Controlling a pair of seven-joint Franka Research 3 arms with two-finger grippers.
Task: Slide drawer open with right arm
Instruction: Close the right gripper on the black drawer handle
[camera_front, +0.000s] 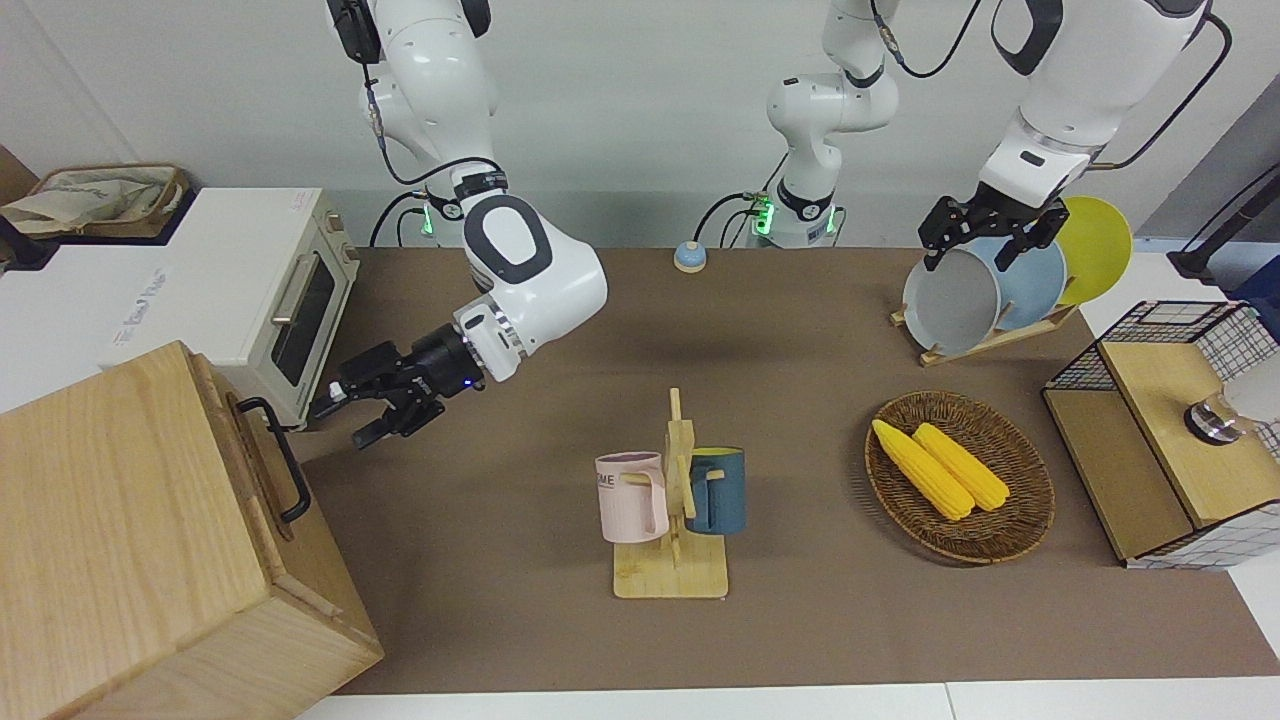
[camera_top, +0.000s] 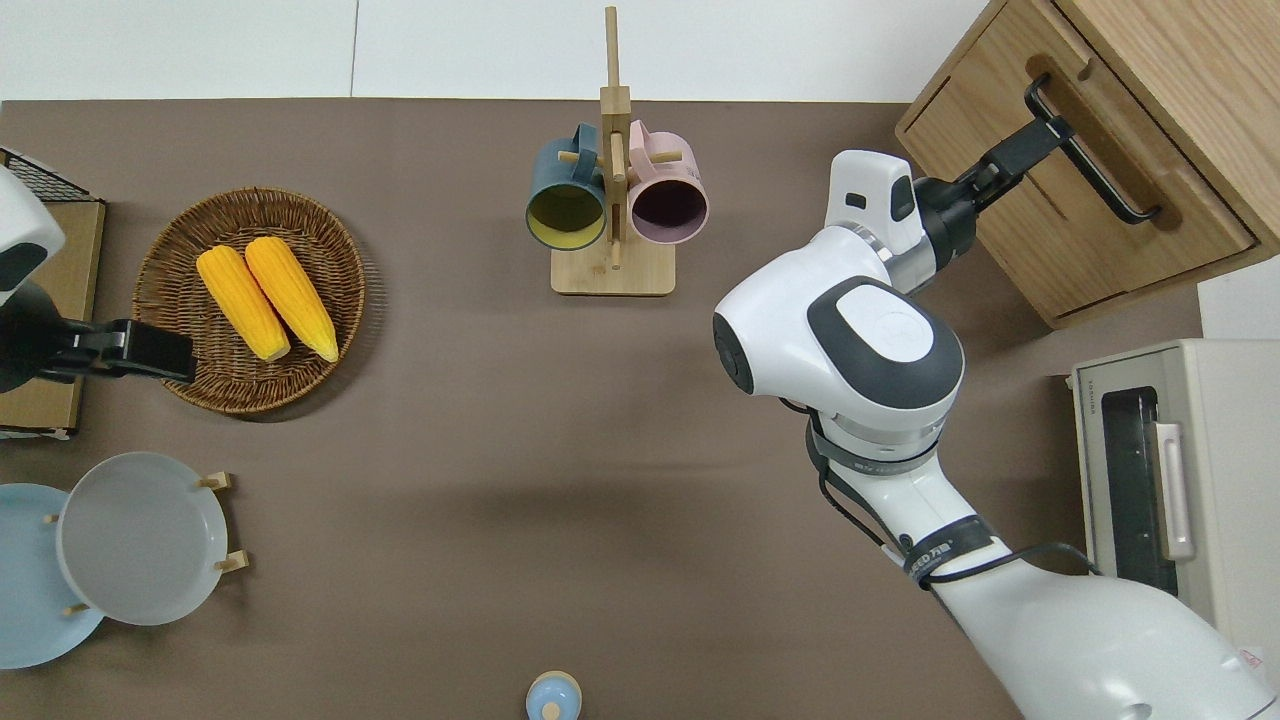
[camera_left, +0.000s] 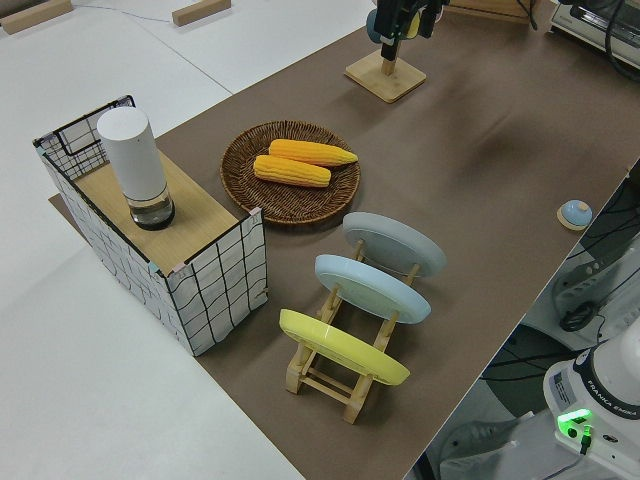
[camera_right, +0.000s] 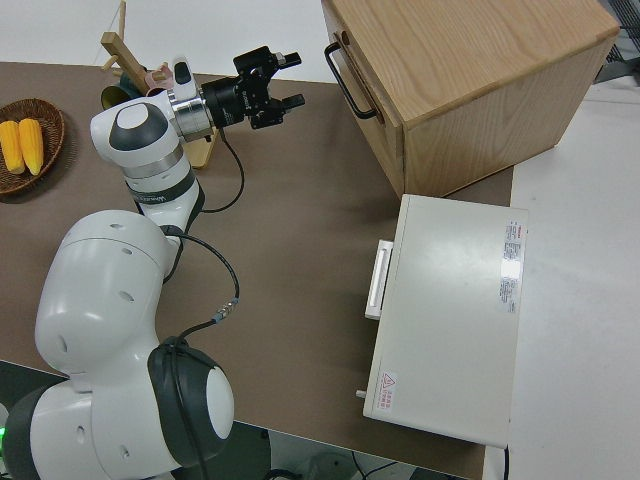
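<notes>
So my right gripper (camera_front: 345, 417) is stretched out toward the drawer (camera_top: 1080, 215), fingers spread wide and holding nothing, just beside the black bar handle (camera_front: 283, 472) but not touching it. The drawer sits flush in the wooden cabinet (camera_front: 130, 540), which is at my right arm's end of the table, farther from me than the toaster oven (camera_front: 280, 300). Left arm's parked.
</notes>
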